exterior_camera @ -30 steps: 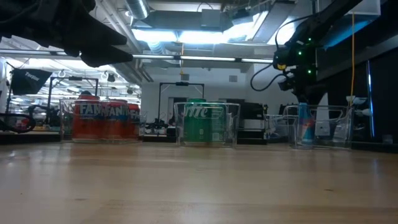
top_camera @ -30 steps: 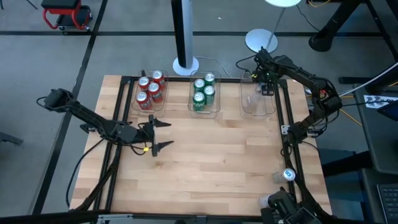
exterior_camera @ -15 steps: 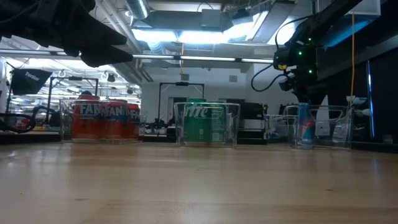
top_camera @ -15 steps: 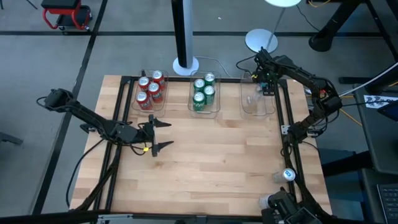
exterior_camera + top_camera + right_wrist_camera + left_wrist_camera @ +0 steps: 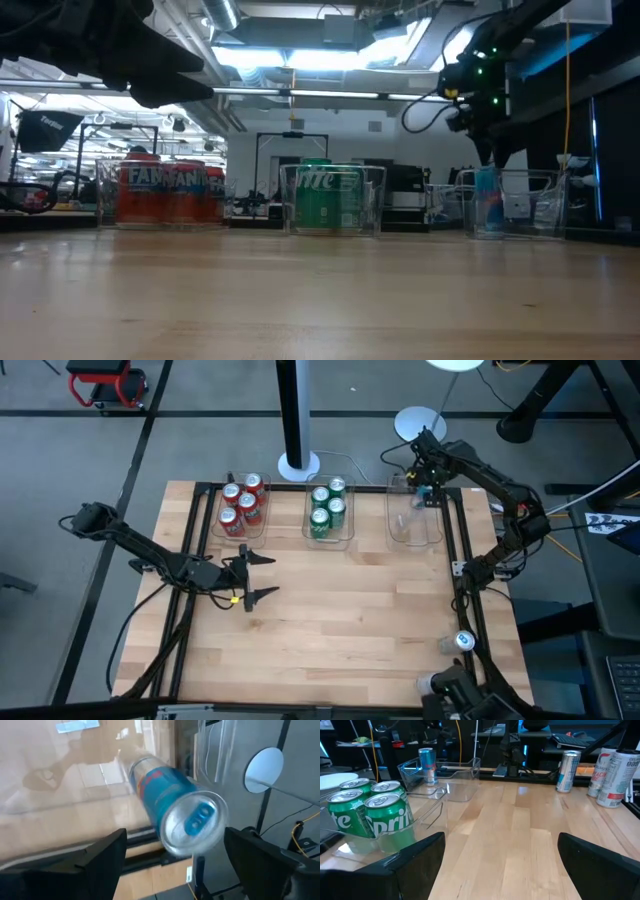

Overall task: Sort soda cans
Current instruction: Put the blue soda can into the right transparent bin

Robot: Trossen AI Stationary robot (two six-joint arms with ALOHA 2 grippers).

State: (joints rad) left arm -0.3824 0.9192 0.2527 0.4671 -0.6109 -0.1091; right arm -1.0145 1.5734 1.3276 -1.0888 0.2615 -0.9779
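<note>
Three clear bins stand along the far edge. The left bin (image 5: 215, 510) holds red soda cans (image 5: 241, 505), and the middle bin (image 5: 348, 520) holds green ones (image 5: 328, 508). A blue and silver can (image 5: 195, 822) stands upright on its base in the right bin (image 5: 405, 530). My right gripper (image 5: 172, 870) hangs open just above that can (image 5: 487, 200), pointing steeply down, one finger on either side of its top without touching it. My left gripper (image 5: 268, 576) waits open above the table's left middle, level, with nothing between its fingers (image 5: 420, 855).
Another blue and silver can (image 5: 464, 641) stands at the table's near right edge, with more cans (image 5: 612, 775) beside it. Black frame rails (image 5: 462, 560) run along the table's sides. A pole base (image 5: 297, 463) sits just behind the bins. Bare wood lies across the middle (image 5: 350, 610).
My right gripper has risen straight up from the blue and silver can, which stays standing upright in the right bin.
</note>
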